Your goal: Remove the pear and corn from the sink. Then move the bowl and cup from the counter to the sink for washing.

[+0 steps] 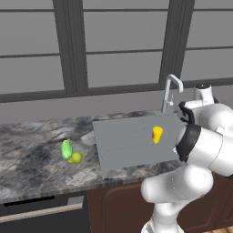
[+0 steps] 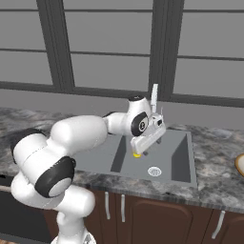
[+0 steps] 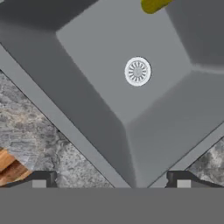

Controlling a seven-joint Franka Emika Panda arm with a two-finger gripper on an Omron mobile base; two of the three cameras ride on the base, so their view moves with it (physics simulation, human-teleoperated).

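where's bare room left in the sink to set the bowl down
The sink floor around the drain is bare. The cup sits toward the far wall. The open gripper hangs over the front rim. On the counter, pear and corn crowd together left of the sink.

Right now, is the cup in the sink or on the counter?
In the sink: the cup stands upright on the grey basin floor, with the open gripper above the basin.

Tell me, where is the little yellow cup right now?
The cup sits on the sink's flat grey part in the left base view, near the faucet, far right of the corn and pear.
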